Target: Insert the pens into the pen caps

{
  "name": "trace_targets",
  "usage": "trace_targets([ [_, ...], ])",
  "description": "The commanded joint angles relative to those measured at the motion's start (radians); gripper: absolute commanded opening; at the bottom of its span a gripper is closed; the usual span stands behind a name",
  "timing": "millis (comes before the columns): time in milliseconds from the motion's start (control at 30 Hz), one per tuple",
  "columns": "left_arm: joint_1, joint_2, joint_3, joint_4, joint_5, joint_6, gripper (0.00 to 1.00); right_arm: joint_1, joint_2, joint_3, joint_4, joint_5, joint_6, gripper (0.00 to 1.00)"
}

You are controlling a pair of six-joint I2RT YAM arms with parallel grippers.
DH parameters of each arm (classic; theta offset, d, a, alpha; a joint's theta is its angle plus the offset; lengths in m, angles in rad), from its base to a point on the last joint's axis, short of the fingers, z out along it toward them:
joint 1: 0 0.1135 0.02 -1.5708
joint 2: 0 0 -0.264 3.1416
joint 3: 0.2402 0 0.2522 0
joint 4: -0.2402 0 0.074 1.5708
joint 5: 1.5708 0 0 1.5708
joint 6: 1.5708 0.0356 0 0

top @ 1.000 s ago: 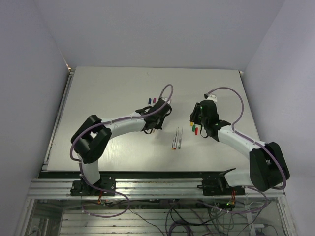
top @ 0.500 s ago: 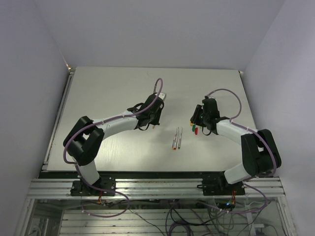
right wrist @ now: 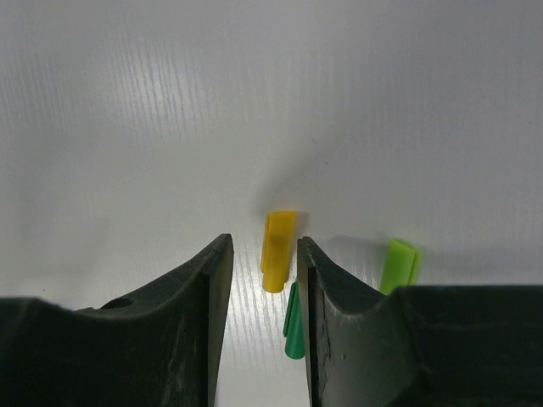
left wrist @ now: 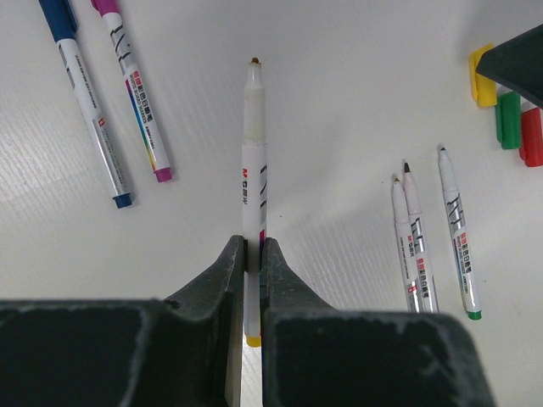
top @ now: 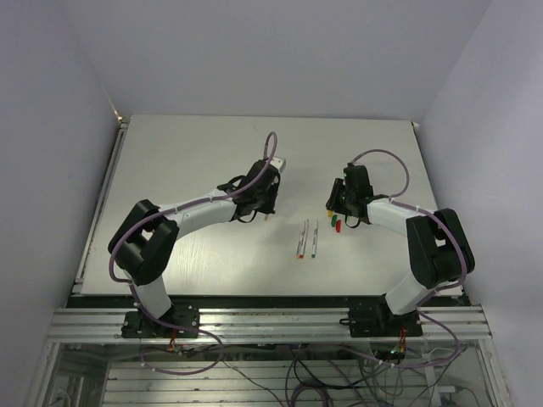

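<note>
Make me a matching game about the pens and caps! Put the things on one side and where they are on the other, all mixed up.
Things:
1. yellow cap
2. yellow-ended pen
3. blue-capped pen
4. green-ended pen

Places:
A. lying beside the pink-capped pen
B. between the open right fingers
C. gripped by the left fingers
D. lying next to two other uncapped pens

Pairs: 1-B, 2-C, 3-A, 4-D
</note>
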Motion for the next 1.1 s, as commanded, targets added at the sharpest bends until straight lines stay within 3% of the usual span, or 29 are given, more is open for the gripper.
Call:
trace_targets([
  [0,0.011,-0.033,-0.012,0.047,0.045,0.004,0.07,-0.001,0.026,0.035,-0.012,0.028,-0.021,0.36],
  [1067,0.026,-0.027,-0.023,0.064,0.079,-0.019,0.07,0.041,0.077,0.039,-0.046,0.066,-0.064,0.30],
])
